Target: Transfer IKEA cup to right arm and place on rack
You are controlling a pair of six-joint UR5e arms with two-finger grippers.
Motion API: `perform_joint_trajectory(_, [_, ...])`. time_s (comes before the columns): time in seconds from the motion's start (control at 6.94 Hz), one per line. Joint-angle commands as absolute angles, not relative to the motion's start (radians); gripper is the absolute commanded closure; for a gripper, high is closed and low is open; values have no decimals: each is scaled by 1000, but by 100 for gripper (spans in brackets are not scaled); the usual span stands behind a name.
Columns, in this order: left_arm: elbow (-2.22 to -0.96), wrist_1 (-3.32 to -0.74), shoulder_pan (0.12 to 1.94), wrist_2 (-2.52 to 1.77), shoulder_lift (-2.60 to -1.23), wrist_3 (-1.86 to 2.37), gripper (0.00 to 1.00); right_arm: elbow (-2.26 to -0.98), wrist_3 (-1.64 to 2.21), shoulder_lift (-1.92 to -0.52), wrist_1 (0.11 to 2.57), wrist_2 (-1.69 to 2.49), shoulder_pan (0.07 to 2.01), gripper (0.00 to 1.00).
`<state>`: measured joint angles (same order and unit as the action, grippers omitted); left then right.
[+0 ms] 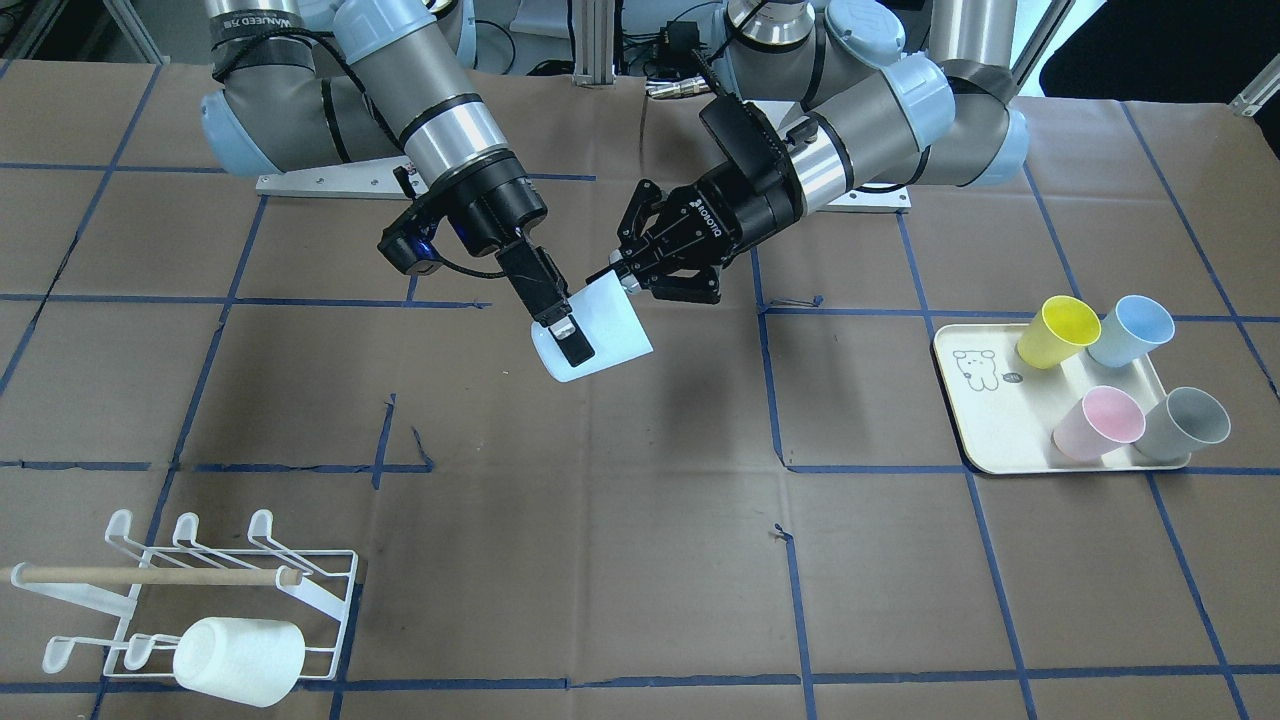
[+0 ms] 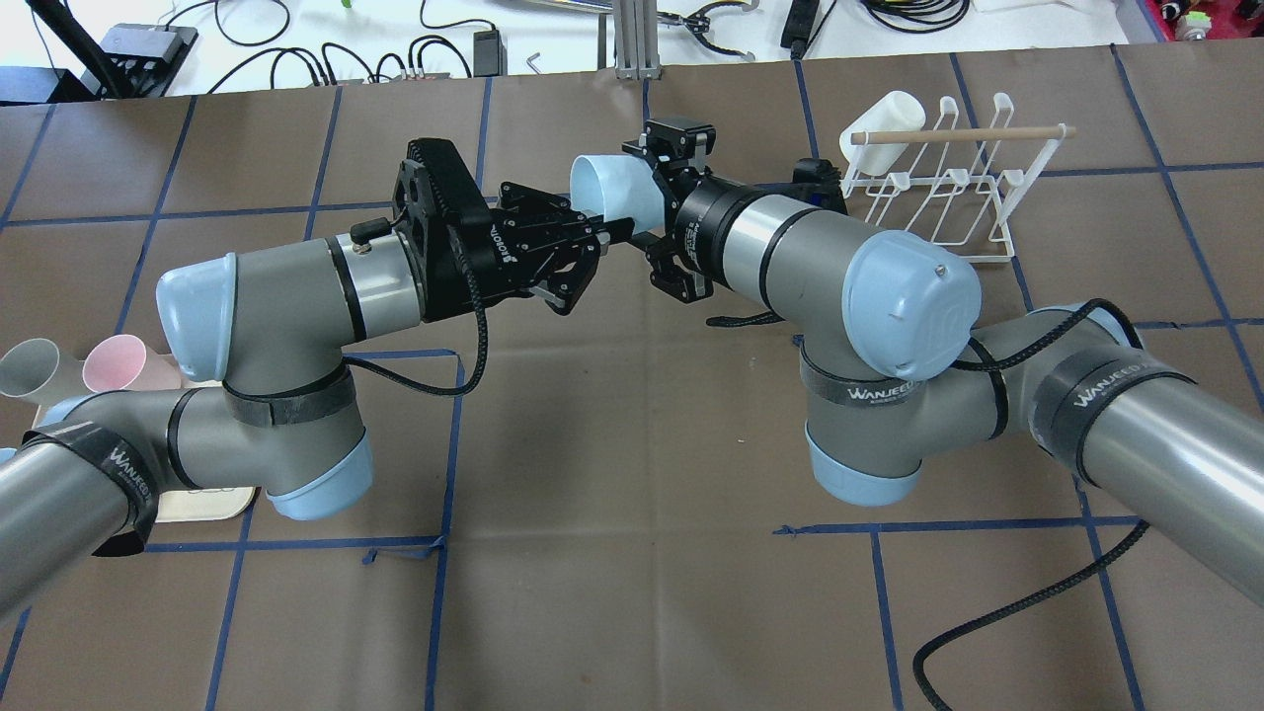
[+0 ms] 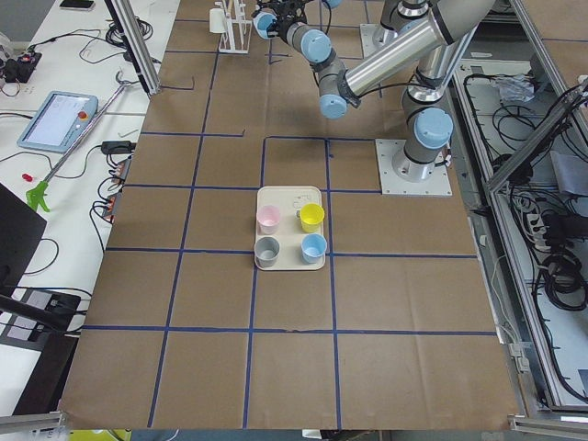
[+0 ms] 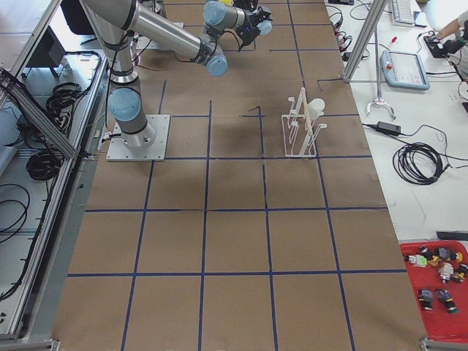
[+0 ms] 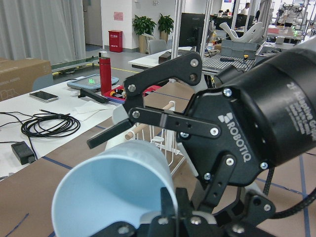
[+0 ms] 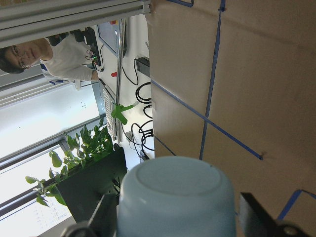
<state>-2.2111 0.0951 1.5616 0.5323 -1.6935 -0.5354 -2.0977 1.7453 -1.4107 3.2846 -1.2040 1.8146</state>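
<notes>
A pale blue cup [image 1: 610, 330] hangs in the air over the table's middle, lying on its side between both arms. My left gripper [image 1: 625, 280] is shut on its rim, one finger [image 5: 168, 202] inside the mouth. My right gripper [image 1: 565, 340] straddles the cup's body near the base; its fingers [image 6: 106, 212] flank the cup [image 6: 177, 202], with a thin gap on one side. In the overhead view the cup [image 2: 612, 188] sits between the left gripper [image 2: 597, 237] and the right gripper [image 2: 657, 183]. The white wire rack [image 1: 310, 590] stands near the table's far edge on my right.
A white cup [image 1: 240, 660] hangs on the rack's front row under the wooden dowel [image 1: 150, 576]. A cream tray [image 1: 975, 420] on my left side holds yellow [image 1: 1060, 330], blue [image 1: 1130, 330], pink [image 1: 1098, 422] and grey [image 1: 1185, 425] cups.
</notes>
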Motion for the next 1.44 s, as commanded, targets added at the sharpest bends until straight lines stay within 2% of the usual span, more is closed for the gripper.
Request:
perform_joint_trajectory(0.0, [-2210,95,1562,532,-1694,-534,94,-2095,1740,-1411,3293,-1200,1815,51])
perform_joint_trajectory(0.29, [-2209,97,1562,534,-1694,-509,46,-2094,1738,-1411,3293,-1200,1815,64])
perform_joint_trajectory(0.43, [-2209,97,1562,532,-1694,-505,10,-2094,1738,-1411,3293,-1198,1815,67])
perform_joint_trajectory(0.58, [-2207,97,1562,532,-1694,-467,1,-2095,1738,-1411,3293,-1198,1815,69])
perform_joint_trajectory(0.86, [-2197,97,1545,531,-1694,-460,1,-2089,1729,-1407,3295,-1198,1809,75])
perform_joint_trajectory(1.01, [-2197,97,1502,528,-1694,-457,1,-2070,1700,-1399,3295,-1200,1793,84])
perform_joint_trajectory(1.3, [-2207,66,1352,523,-1625,-453,1,-2039,1463,-1362,3307,-1203,1682,87])
